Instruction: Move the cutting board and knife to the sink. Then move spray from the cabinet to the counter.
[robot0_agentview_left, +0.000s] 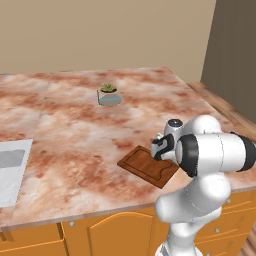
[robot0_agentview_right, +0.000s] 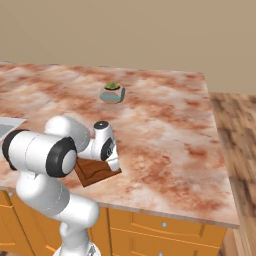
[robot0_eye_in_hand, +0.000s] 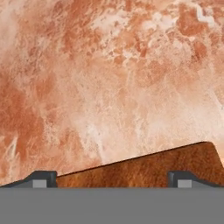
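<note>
Reaching for the cutting board (robot0_agentview_left: 148, 164), first step: it lies flat near the table's (robot0_agentview_left: 75, 135) front edge, right of the sink (robot0_agentview_left: 11, 171). Tool (robot0_eye_in_hand: 109, 178) spread wide just above it, holding nothing. Next: lower and close on an edge.

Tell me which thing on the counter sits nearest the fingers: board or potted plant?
The cutting board, right beneath the open gripper; the potted plant stands farther back.

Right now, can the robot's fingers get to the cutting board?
Probably yes. The open fingers sit right above the board, one on each side of its edge, and nothing lies between them and it on the counter.
</note>
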